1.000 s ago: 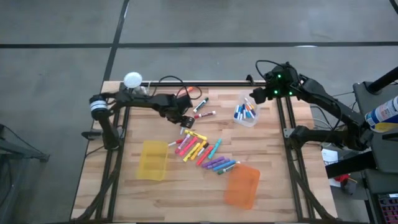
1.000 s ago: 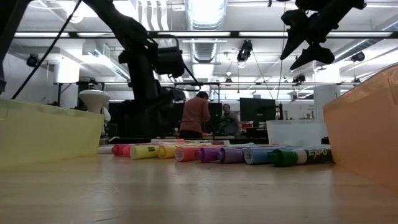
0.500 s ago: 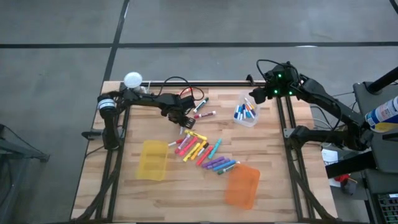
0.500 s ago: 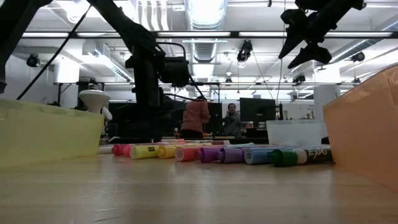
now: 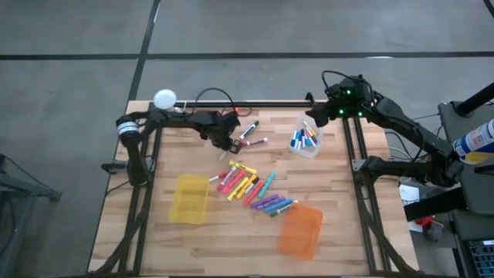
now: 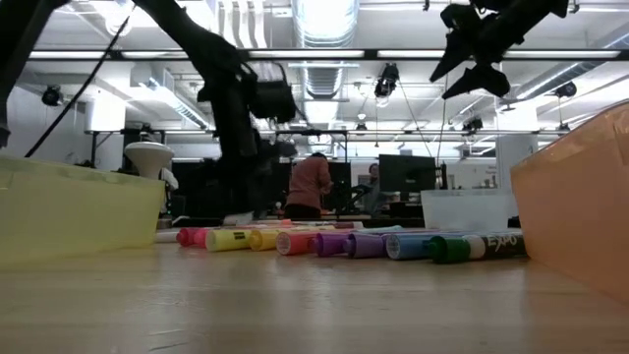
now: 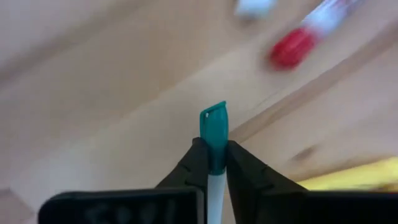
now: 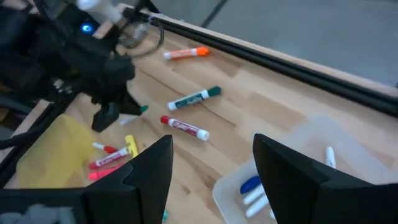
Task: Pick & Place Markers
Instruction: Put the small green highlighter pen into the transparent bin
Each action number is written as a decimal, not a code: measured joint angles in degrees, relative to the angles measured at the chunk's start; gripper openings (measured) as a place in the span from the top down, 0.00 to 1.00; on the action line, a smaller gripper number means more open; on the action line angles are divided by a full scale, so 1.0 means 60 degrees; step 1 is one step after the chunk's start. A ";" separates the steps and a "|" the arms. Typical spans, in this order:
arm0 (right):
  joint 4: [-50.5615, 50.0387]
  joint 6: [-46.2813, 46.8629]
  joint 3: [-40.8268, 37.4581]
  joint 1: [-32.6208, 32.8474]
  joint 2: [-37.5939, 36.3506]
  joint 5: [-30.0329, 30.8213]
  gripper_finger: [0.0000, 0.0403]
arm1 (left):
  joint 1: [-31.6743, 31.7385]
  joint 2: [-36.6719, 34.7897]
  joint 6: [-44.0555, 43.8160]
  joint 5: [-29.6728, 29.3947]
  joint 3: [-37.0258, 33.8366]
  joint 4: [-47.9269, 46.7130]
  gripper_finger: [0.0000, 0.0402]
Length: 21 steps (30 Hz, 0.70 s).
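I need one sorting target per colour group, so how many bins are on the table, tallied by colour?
yellow bin: 1
orange bin: 1
clear bin: 1
Total: 3

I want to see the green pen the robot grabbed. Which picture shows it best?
The left wrist view: the teal-capped marker sits pinched between the left gripper fingers. The right wrist view shows only its tip; the high and low views barely show it.

Pale wood-plank table (image 5: 340, 193); translucent plastic orange bin (image 5: 301, 232); glossy markers (image 5: 251, 185).
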 joint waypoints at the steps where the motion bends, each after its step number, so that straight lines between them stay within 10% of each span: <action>1: 0.0107 -0.0129 0.0000 0.0000 0.0000 -0.0130 0.47 | 0.0033 -0.0188 -0.0001 0.0011 0.0106 0.0117 0.93; 21: 0.4289 0.0168 -0.0022 0.0678 0.0899 -0.3939 0.47 | 0.0020 -0.2167 -0.0668 0.0531 0.2947 0.4236 0.94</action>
